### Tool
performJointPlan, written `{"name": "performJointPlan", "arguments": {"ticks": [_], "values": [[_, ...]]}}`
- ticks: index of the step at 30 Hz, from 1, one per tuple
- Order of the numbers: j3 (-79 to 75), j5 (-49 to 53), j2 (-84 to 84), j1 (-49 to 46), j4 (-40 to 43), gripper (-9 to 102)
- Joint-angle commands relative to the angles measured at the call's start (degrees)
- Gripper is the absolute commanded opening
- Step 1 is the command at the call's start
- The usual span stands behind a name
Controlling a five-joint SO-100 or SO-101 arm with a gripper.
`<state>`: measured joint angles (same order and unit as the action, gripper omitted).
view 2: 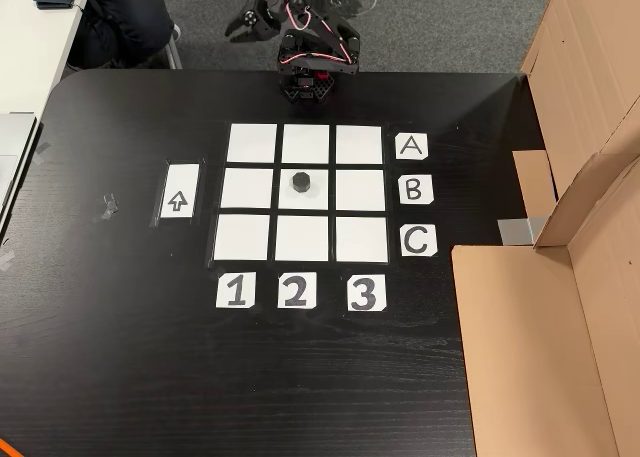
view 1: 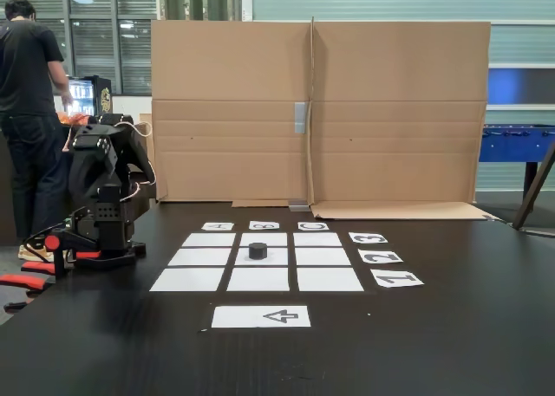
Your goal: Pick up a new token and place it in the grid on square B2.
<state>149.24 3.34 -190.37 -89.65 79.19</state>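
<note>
Small matte black puck-like token (view 1: 257,250) (view 2: 300,183), squat and cylindrical, upright on its flat base, at mid-frame in both fixed views. Resting on the plain white paper rectangle at the centre of the array, square B2 (view 1: 270,259) (view 2: 316,199), near the middle of that sheet, white paper visible all round. Grid of nine white paper rectangles (view 1: 188,280) (view 2: 252,142), three by three with dark gaps, flat on the black tabletop, the other eight sheets bare.
</note>
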Motion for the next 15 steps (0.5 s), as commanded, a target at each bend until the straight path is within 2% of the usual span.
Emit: {"name": "performJointPlan", "arguments": {"ticks": [1, 15], "values": [[2.5, -0.4, -0.2, -1.1, -2.1, 1], [9.6, 0.9, -0.2, -1.9, -5.0, 0]]}}
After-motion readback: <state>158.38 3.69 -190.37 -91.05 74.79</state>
